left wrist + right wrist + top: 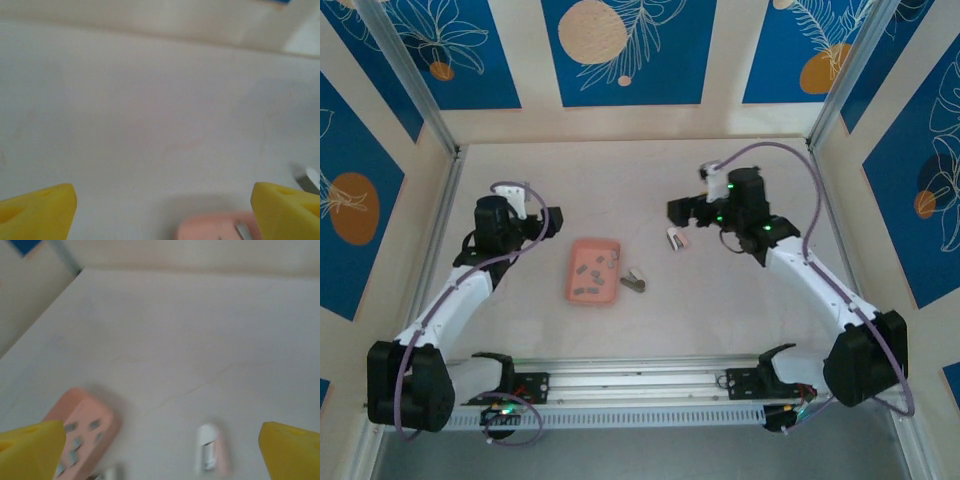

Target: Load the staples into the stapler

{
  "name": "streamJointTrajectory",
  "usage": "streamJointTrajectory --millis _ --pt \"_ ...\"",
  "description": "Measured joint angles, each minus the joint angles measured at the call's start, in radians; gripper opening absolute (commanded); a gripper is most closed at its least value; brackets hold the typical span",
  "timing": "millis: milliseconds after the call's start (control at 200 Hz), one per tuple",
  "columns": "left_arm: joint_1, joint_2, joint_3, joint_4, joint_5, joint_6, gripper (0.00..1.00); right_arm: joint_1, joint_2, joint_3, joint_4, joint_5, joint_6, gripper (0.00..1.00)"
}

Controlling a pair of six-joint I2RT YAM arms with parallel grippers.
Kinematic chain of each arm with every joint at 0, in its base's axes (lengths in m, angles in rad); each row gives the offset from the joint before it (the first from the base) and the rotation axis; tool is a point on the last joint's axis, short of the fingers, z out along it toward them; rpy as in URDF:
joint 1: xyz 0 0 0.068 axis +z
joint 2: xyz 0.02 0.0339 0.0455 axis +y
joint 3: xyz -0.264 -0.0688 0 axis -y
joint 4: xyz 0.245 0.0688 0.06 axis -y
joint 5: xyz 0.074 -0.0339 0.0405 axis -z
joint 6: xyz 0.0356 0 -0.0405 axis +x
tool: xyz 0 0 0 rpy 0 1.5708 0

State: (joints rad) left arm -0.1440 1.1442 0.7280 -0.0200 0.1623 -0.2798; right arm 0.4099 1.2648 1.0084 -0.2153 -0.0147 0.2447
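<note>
Several dark-grey staples [588, 272] lie in a salmon-pink tray [605, 247] at the middle of the table. The small grey stapler [633, 282] lies just right of the tray. My left gripper [550, 222] hovers left of the tray, open and empty, with the tray's corner [210, 227] low between its yellow fingers [40, 207]. My right gripper [677, 212] hangs to the upper right of the tray, wide open and empty. Its view shows the tray [75, 400] with staples [80, 436] at lower left and a blurred bit of the stapler [107, 473] at the bottom edge.
A small white and pink object [675, 238] lies on the table just below my right gripper, seen too in the right wrist view [210, 455]. Cream walls with blue panels close in the table on three sides. The metal rail [640, 385] runs along the near edge.
</note>
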Motion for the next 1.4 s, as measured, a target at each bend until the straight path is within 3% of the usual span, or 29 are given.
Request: streamJointTrajectory --millis 315,460,575,775,1065,1401 --pt "-0.007 -0.048 -0.035 -0.249 0.111 -0.150 0.87 0.303 0.249 0.120 -0.254 -0.051 0.410 1.00" --pt "-0.008 -0.069 -0.079 -0.277 0.203 -0.201 0.78 0.401 0.273 0.105 -0.252 -0.111 0.594 0.89" --pt "-0.008 -0.069 -0.115 -0.289 0.246 -0.229 0.78 0.452 0.291 0.071 -0.203 -0.163 0.724 0.86" --pt "-0.008 -0.069 -0.169 -0.269 0.292 -0.280 0.76 0.492 0.375 0.059 -0.131 -0.193 0.849 0.80" --pt "-0.008 -0.040 -0.192 -0.249 0.320 -0.317 0.77 0.493 0.510 0.092 -0.068 -0.191 0.885 0.76" --pt "-0.008 -0.026 -0.166 -0.280 0.278 -0.336 0.78 0.478 0.684 0.299 -0.034 -0.166 0.867 0.75"
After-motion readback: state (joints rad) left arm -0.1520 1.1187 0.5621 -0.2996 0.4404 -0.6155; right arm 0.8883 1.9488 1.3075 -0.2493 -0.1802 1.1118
